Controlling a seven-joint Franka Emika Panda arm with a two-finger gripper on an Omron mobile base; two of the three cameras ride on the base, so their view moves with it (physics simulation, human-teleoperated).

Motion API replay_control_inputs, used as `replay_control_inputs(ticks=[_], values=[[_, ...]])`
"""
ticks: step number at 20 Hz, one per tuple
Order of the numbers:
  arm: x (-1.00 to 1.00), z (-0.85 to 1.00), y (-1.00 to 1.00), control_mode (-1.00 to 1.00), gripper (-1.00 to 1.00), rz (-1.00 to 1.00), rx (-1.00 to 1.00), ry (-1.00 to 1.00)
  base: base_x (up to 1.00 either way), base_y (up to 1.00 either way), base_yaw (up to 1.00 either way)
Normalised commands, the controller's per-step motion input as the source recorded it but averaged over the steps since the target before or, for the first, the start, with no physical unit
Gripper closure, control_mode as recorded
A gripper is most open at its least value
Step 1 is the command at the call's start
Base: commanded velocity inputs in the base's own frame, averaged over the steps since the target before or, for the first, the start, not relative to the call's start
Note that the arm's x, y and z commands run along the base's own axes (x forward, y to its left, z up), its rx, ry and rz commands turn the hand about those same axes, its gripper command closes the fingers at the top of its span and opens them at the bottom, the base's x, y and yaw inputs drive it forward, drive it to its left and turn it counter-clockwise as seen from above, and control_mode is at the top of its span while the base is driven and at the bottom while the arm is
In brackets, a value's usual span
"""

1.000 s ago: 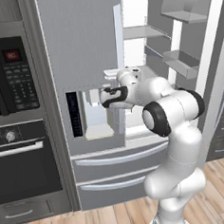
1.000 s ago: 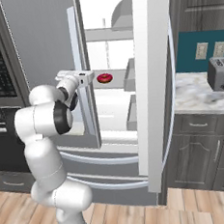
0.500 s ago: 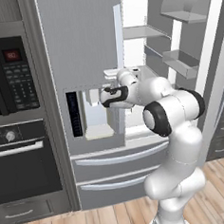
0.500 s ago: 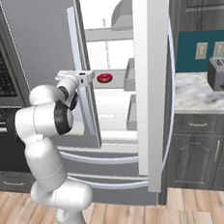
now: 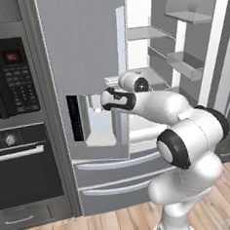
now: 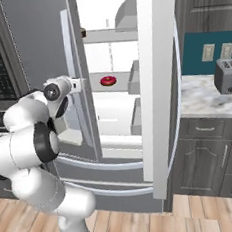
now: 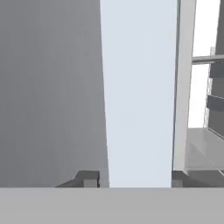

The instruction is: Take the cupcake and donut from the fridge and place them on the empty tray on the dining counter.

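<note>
My gripper (image 7: 134,179) jaws clamp the left fridge (image 5: 84,65) door handle (image 7: 138,96); donut (image 6: 108,80) at 1 o'clock looks light, sticky: pinch its sides

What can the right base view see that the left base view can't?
The right base view has the red donut inside, and a toaster on the side counter. The left base view has the oven's long handle. Both have the fridge with its right door open, and the white arm reaching to the left door.
</note>
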Motion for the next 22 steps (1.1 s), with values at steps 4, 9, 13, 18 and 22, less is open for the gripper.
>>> replay_control_inputs(ticks=[4, 9, 13, 18, 22], values=[[-1.0, -0.3, 1.0, -1.0, 1.0, 0.0, 0.09, 0.11, 0.0, 0.0, 0.0], [-1.0, -0.41, 1.0, -1.0, 1.0, 0.0, 0.1, 0.0, 0.0, 0.0, 0.0], [-1.0, -0.28, 1.0, -1.0, 1.0, 0.0, 0.16, 0.01, 0.0, 0.0, 0.0], [-1.0, 0.0, 0.93, -1.0, 1.0, 0.0, 0.22, 0.08, 0.0, 0.0, 0.0], [-1.0, 0.63, -0.16, -1.0, -1.0, 0.0, 0.16, 0.0, 0.0, 0.0, 0.0]])
